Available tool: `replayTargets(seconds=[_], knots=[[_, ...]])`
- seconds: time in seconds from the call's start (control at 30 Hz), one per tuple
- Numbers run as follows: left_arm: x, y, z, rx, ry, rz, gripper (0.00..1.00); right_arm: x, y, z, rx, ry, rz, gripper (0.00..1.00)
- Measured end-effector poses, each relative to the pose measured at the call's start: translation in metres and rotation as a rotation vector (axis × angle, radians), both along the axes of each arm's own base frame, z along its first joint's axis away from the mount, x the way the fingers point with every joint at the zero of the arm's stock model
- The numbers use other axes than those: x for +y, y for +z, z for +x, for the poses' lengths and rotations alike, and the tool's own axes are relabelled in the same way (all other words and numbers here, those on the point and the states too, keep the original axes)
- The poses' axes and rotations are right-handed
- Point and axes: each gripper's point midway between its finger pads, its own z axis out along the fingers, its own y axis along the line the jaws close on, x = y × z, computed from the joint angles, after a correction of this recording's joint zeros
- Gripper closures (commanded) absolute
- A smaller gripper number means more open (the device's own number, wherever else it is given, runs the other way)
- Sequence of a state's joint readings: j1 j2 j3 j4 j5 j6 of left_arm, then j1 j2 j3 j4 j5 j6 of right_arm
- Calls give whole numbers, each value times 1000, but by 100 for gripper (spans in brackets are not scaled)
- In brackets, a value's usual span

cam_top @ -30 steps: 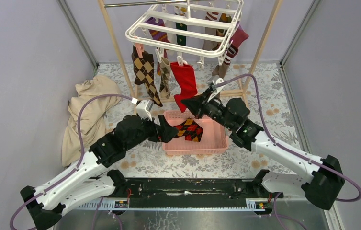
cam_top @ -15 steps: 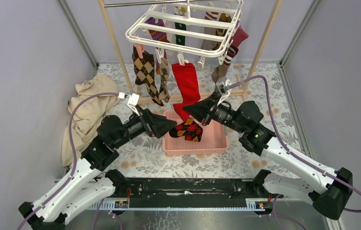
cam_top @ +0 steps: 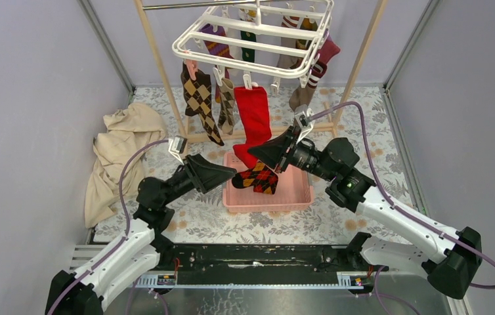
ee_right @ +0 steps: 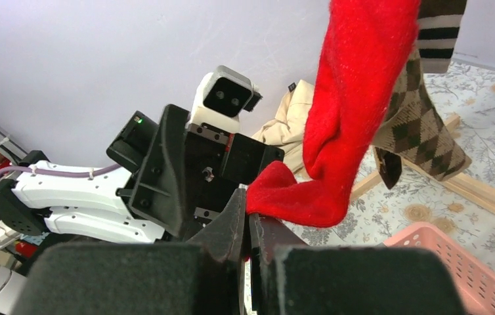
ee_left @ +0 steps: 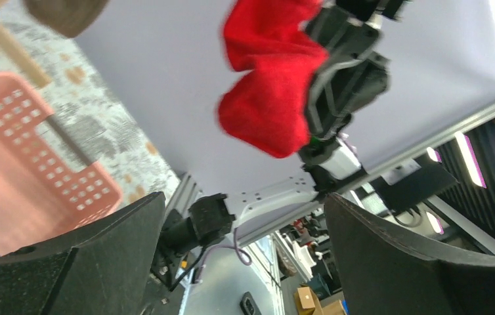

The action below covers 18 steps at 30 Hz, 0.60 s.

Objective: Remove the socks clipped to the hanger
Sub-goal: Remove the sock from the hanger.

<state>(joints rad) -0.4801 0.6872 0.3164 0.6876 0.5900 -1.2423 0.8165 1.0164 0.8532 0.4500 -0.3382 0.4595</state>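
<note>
The white hanger (cam_top: 251, 41) hangs from a wooden frame with several socks clipped to it. A plain red sock (cam_top: 253, 118) dangles from a front clip. My right gripper (cam_top: 253, 153) is shut on its toe, and in the right wrist view the gripper (ee_right: 249, 205) pinches the red sock (ee_right: 350, 111) at the folded foot. A brown argyle sock (cam_top: 199, 102) hangs to the left. My left gripper (cam_top: 230, 176) stands open and holds nothing, left of the basket; in its wrist view the gripper (ee_left: 245, 210) frames the red sock (ee_left: 268, 98) above.
A pink basket (cam_top: 301, 193) under the hanger holds an orange-black argyle sock (cam_top: 259, 177). A beige cloth (cam_top: 117, 154) lies heaped at the left. Wooden frame poles (cam_top: 159, 65) flank the hanger, with a floor bar behind the basket. Grey walls close both sides.
My left arm has risen a little beside the basket, its gripper still open. My right gripper moved slightly up with the red sock's toe.
</note>
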Motion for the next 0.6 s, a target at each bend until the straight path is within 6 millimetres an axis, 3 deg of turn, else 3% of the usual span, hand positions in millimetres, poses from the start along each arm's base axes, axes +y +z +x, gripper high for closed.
replayTargets(seconds=[0.27,0.6], knots=[[7,47,-19,-155,-50,-158,1,14,-4,0,58,60,30,95],[2,41,-8,-143,-50,-157,1,21,0,-5,82,102,69,96]])
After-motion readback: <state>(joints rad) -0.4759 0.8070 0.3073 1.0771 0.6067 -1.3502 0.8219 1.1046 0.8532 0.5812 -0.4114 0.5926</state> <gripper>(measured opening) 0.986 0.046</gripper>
